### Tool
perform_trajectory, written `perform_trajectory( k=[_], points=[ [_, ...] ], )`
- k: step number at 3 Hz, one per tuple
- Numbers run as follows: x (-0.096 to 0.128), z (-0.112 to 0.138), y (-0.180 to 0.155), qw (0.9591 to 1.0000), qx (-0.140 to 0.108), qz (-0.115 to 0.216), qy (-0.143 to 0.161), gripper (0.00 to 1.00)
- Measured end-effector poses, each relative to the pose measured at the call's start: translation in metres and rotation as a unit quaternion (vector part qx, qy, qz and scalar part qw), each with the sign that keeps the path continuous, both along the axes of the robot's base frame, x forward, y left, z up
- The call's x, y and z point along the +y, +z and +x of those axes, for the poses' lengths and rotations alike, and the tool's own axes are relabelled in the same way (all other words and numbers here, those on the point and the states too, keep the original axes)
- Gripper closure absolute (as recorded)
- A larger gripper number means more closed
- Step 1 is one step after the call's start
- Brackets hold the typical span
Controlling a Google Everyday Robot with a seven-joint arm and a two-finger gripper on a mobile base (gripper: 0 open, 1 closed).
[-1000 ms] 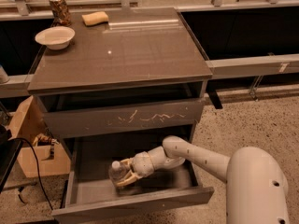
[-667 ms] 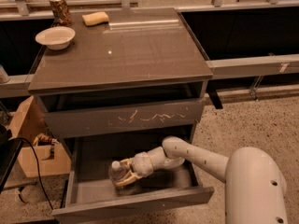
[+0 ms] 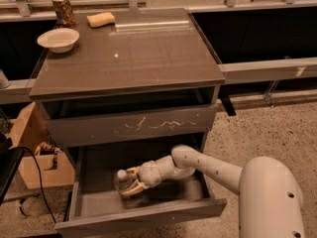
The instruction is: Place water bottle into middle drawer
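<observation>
Item: cabinet (image 3: 129,53), grey, flat-topped, taken as the reference for all entries.

- Middle drawer (image 3: 148,218): pulled out from the cabinet's lower front, open, plain grey front panel facing the camera.
- Scratched drawer front (image 3: 133,125): partly open, on the cabinet face directly above the open drawer, with pale scratch marks across its centre.
- Arm (image 3: 208,165): white and jointed. It rises from the rounded body (image 3: 270,197) standing off the cabinet's front right corner, bends at an elbow by the right side of the open drawer, then runs leftward and low inside the drawer box, with the wrist roughly level.
- Gripper (image 3: 128,186): inside the cabinet's open drawer, left of centre, its tan fingers (image 3: 134,188) clasped around the water bottle.
- Water bottle (image 3: 123,178): clear, white cap uppermost, leaning a little, held in the gripper inside the open drawer, low over or on its floor; which of the two cannot be told.
- Bowl (image 3: 58,38): pale, on the cabinet top, left edge towards the rear.
- Can (image 3: 63,11): patterned, upright, at the cabinet top's rear left corner.
- Sponge (image 3: 100,19): yellow, at the cabinet top's rear edge, right of the can.
- Cardboard box (image 3: 29,148): on the floor beside the cabinet's left side.
</observation>
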State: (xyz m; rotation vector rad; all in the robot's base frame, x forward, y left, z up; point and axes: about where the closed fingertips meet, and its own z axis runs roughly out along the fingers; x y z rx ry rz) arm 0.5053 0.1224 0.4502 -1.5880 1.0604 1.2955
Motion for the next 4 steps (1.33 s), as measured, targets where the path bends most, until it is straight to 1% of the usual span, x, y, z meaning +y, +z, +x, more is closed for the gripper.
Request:
perform_trajectory(
  k=[2,3,4],
  points=[
    [0.0017,0.0069,-0.0033,0.9998,-0.004,-0.001,-0.021,1.00],
    [0.0029,0.0081,-0.0052,0.9997,-0.001,0.002,-0.023,1.00],
    [0.0042,0.0093,-0.0078,0.9997,0.003,0.003,-0.023,0.74]
  ],
)
